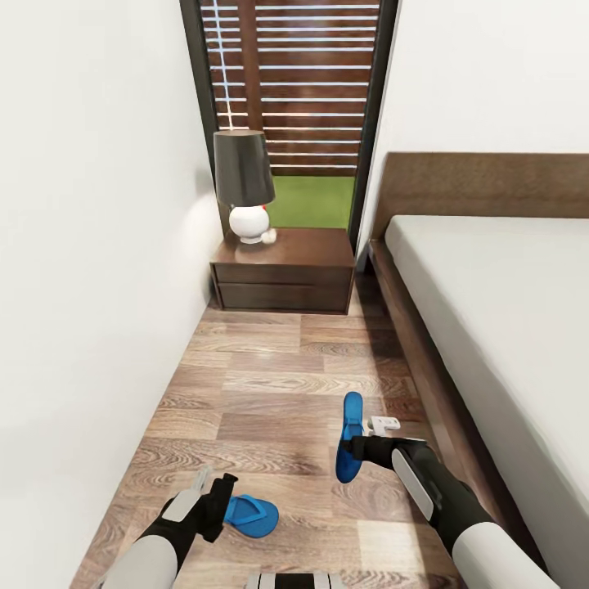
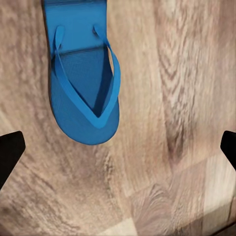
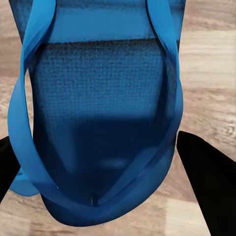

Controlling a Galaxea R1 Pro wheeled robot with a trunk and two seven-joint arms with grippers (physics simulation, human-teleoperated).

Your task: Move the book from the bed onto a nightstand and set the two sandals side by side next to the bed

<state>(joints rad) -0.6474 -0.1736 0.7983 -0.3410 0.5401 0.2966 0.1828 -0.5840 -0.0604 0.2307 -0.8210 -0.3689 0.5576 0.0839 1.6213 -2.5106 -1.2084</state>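
Both grippers work low over the wood-plank floor (image 1: 262,384) beside the bed (image 1: 499,327): the right gripper (image 1: 353,446) has its black fingers (image 3: 206,182) closed against the edges of one blue sandal (image 1: 350,438), while the left gripper (image 1: 219,501) hangs with jaws apart by the other sandal (image 1: 252,515), flat and farther from the bed. A smooth white mattress fills the bed's dark wooden frame, and a glossy brown nightstand (image 1: 282,270) stands off its head end, leaving an open strip of floor along the bed's edge.

Both arms reach forward from the bottom of the head view. The left gripper (image 1: 214,495) sits at lower left, its dark fingers (image 2: 10,152) spread wide at the frame edges of its wrist view. The right gripper (image 1: 353,448), lower right of centre, has its fingers (image 3: 209,172) either side of a sandal (image 3: 98,108) (contact unclear).
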